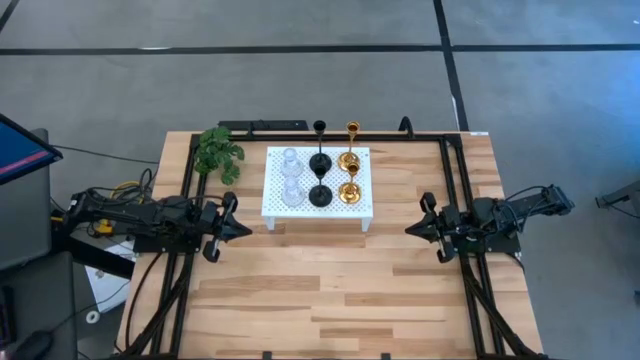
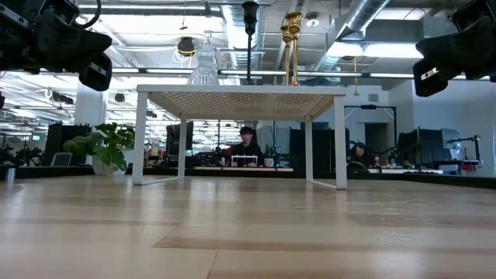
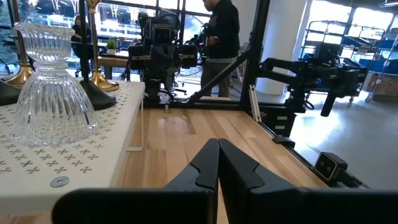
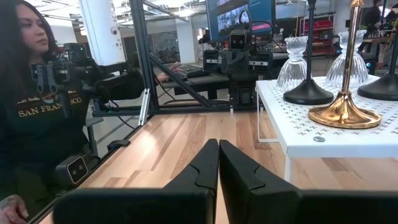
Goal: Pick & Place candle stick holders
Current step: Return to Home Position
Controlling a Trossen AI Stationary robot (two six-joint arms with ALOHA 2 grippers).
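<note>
On the left gripper (image 3: 218,146), the two dark fingers (image 3: 202,171) are pressed flat together with nothing between them. The right gripper (image 4: 218,146) is the same, its two fingers (image 4: 202,171) clenched on empty air. In the high view the left gripper (image 1: 238,228) sits over the table (image 1: 330,290) to the left of the platform (image 1: 365,207). The right gripper (image 1: 415,229) sits to the platform's right. Both point inward, well apart from the platform.

All six candle holders stand upright on the one white perforated platform, in three pairs. The two glass holders (image 1: 290,160) (image 1: 292,192) are on its left side. The two black holders (image 1: 320,163) (image 1: 319,196) are in the middle. The two gold holders (image 1: 349,160) (image 1: 349,193) are on the right. Each pair lines up front to back.

From the left wrist, one glass holder (image 3: 53,93) is nearest, with a black base (image 3: 93,93) and a gold base (image 3: 102,81) behind it. From the right wrist, one gold holder (image 4: 344,112) is nearest, and two black bases and two glass holders stand beyond it.

One green plant (image 1: 218,152) sits just beside the platform's far left corner. One person (image 4: 37,118) shows beyond the table in the right wrist view, and another (image 3: 224,31) stands in the left wrist view.
</note>
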